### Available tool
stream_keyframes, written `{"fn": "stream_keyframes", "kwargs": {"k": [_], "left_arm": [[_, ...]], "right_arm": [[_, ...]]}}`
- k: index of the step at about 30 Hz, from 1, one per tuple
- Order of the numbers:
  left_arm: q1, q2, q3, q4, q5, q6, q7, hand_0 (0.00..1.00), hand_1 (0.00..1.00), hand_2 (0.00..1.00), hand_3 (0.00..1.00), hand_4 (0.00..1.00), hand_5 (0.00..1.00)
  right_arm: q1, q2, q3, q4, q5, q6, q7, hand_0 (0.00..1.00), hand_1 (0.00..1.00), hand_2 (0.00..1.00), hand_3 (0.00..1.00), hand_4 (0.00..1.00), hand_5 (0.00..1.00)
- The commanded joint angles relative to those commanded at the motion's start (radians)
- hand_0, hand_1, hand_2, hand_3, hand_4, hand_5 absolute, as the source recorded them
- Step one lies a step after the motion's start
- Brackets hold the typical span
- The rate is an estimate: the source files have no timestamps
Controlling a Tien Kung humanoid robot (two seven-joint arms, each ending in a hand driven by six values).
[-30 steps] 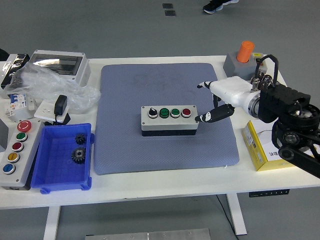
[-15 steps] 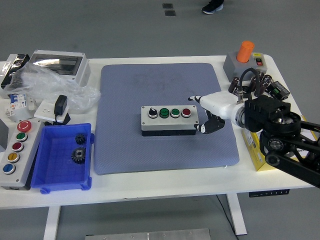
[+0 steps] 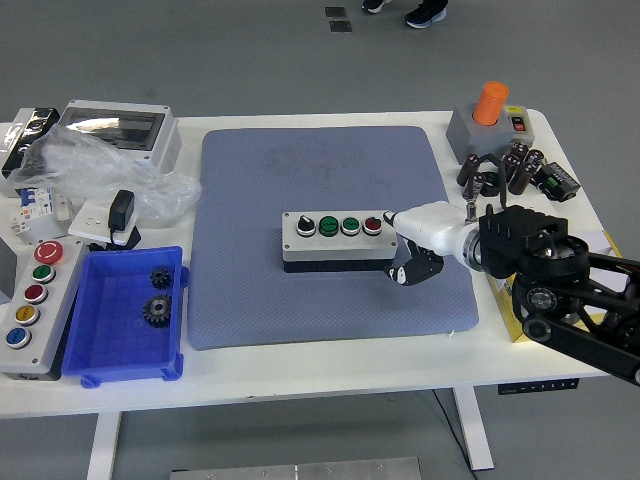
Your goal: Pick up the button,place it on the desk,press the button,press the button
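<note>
A grey button box [image 3: 338, 242] lies in the middle of the blue mat [image 3: 320, 170]. On its top sit a black selector, two green buttons and a red button [image 3: 372, 225] at the right end. My right hand [image 3: 398, 245] is at the box's right end. Its white fingertips [image 3: 392, 217] are right beside the red button, and whether they touch it cannot be told. The black thumb [image 3: 415, 270] hangs below, by the box's right side. The hand is open and holds nothing. The left arm is out of view.
A second button box [image 3: 30, 300] with several coloured buttons lies at the left edge, beside a blue bin [image 3: 100, 345] holding two gears. A plastic bag [image 3: 95, 170], a grey enclosure [image 3: 115, 125], an orange-capped switch box [image 3: 490, 115], black cylinders [image 3: 515, 168] and a yellow box [image 3: 515, 300] surround the mat.
My right hand has come down at the box's right end. The box has not moved.
</note>
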Motion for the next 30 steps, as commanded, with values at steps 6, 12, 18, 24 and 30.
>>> {"fn": "stream_keyframes", "kwargs": {"k": [6, 12, 18, 24, 30], "left_arm": [[0.002, 0.001, 0.001, 0.0, 0.0, 0.0, -0.001, 0.654, 0.693, 0.693, 0.795, 0.897, 0.497], [0.001, 0.002, -0.001, 0.0, 0.001, 0.001, -0.002, 0.655, 0.694, 0.694, 0.794, 0.898, 0.499], [-0.001, 0.004, -0.001, 0.0, 0.0, 0.002, -0.003, 0.655, 0.695, 0.695, 0.796, 0.902, 0.503], [-0.003, 0.004, -0.003, 0.0, 0.001, 0.003, -0.005, 0.654, 0.694, 0.696, 0.796, 0.903, 0.504], [-0.003, 0.005, -0.004, 0.0, 0.0, 0.004, -0.006, 0.653, 0.694, 0.695, 0.797, 0.903, 0.504]], "right_arm": [[0.002, 0.01, -0.011, -0.031, 0.009, -0.004, 0.004, 0.568, 0.386, 0.298, 0.998, 0.644, 0.446], [0.006, 0.019, -0.026, -0.047, 0.008, -0.006, 0.003, 0.558, 0.381, 0.297, 0.998, 0.647, 0.447], [0.011, 0.021, -0.04, -0.046, 0.008, -0.003, 0.0, 0.56, 0.376, 0.296, 0.998, 0.653, 0.453], [0.019, 0.019, -0.054, -0.039, 0.01, 0.007, -0.004, 0.557, 0.369, 0.296, 0.998, 0.652, 0.454], [0.022, 0.015, -0.048, -0.031, 0.005, -0.012, 0.006, 0.552, 0.361, 0.292, 0.998, 0.659, 0.459]]}}
